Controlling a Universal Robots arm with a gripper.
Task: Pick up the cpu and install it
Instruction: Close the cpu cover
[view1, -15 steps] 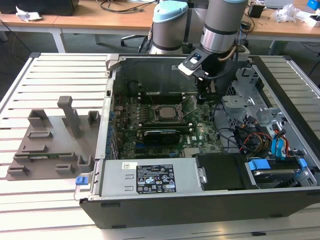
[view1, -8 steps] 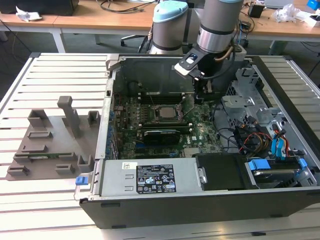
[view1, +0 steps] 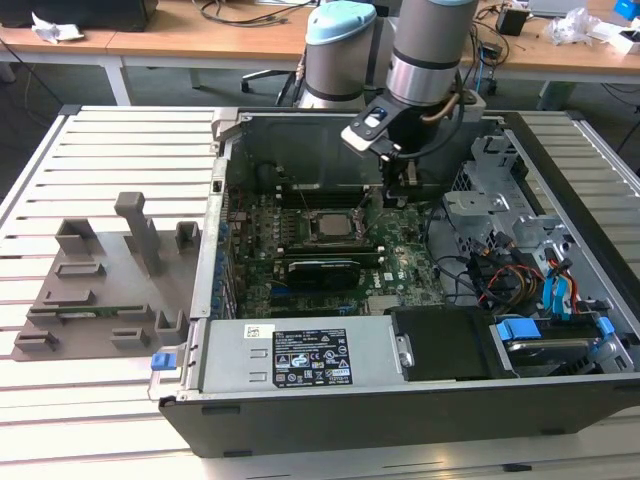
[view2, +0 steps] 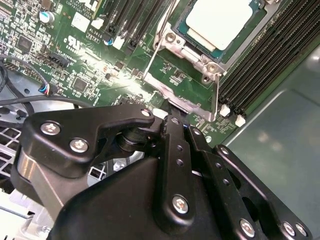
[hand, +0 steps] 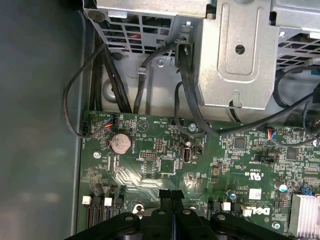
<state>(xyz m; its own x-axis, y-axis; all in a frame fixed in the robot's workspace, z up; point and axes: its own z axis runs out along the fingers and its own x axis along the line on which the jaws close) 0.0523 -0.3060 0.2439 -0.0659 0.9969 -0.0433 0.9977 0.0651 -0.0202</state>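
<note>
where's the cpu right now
The cpu sits in the motherboard socket inside the open case, just to the exterior view's left of the gripper.

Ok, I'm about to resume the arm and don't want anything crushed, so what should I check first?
1. cpu lying inside the socket frame: ok.
2. gripper shut with nothing held: ok.
3. Gripper off the cpu, over the motherboard beside the socket: ok.
4. cpu seated flat and square: cannot tell.
5. Socket frame latched down: cannot tell.
</note>
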